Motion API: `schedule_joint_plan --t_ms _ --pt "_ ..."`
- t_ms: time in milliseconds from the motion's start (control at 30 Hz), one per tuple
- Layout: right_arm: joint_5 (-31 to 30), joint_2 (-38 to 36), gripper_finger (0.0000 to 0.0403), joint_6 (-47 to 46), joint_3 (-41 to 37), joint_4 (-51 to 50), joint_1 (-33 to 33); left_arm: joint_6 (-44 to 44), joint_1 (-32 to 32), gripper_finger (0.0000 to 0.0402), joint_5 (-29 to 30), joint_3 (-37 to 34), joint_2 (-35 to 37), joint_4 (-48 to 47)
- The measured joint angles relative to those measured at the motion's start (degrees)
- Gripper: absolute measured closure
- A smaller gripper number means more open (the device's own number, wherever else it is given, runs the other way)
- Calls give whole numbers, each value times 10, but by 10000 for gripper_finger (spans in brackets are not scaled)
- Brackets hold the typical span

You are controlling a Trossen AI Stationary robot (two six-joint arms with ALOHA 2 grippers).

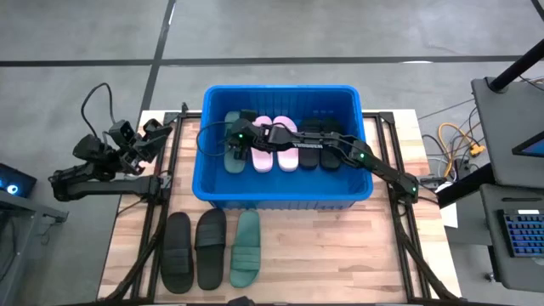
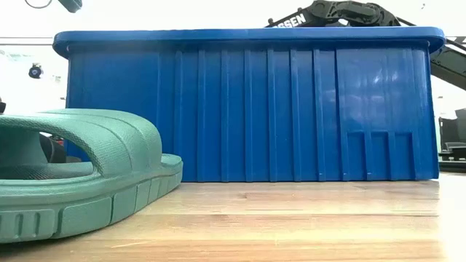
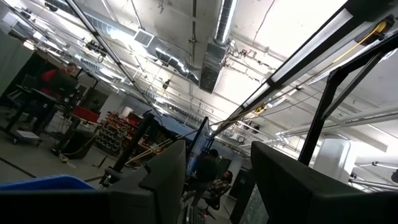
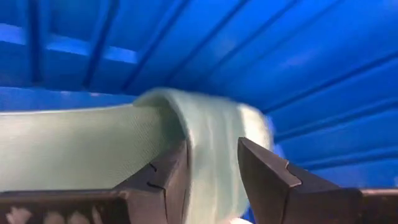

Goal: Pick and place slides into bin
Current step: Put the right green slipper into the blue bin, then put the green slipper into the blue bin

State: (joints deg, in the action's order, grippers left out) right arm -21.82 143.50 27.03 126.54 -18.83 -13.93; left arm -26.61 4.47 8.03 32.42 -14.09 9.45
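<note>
The blue bin (image 1: 280, 194) stands mid-table and holds a pink pair (image 1: 274, 146), a black pair (image 1: 316, 146) and one dark green slide (image 1: 234, 153) at its left end. My right gripper (image 1: 240, 134) reaches into the bin from the right and is partly open around that green slide (image 4: 93, 149). Two black slides (image 1: 194, 251) and a second green slide (image 1: 246, 248) lie sole-down on the table in front of the bin. My left gripper (image 1: 153, 132) waits open at the table's far left, pointing up at the ceiling. My right gripper has the green slide's broad strap (image 4: 211, 149) between its two open fingers (image 4: 171, 177), which lie across the strap's edge. It comes slanting down from the table's right side. The slide is inside the bin, close to the left wall; I cannot tell whether its sole touches the floor.
The bin's tall walls (image 2: 247, 109) surround my right gripper, and the right arm (image 2: 342, 13) passes over the rim. The green slide on the table (image 2: 80, 175) lies near the front edge. Bare wood shows in front of the bin to the right (image 1: 340, 255).
</note>
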Motion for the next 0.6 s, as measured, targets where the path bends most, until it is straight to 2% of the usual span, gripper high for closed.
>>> schedule_joint_plan --t_ms 200,433,600 --pt "71 -4 268 -37 6 -32 -2 0 0 233 0 0 0 0" --pt "73 -8 270 -53 7 -46 -3 0 0 233 0 0 0 1" --pt "74 -44 280 -74 7 -41 -2 0 0 233 0 0 0 0"
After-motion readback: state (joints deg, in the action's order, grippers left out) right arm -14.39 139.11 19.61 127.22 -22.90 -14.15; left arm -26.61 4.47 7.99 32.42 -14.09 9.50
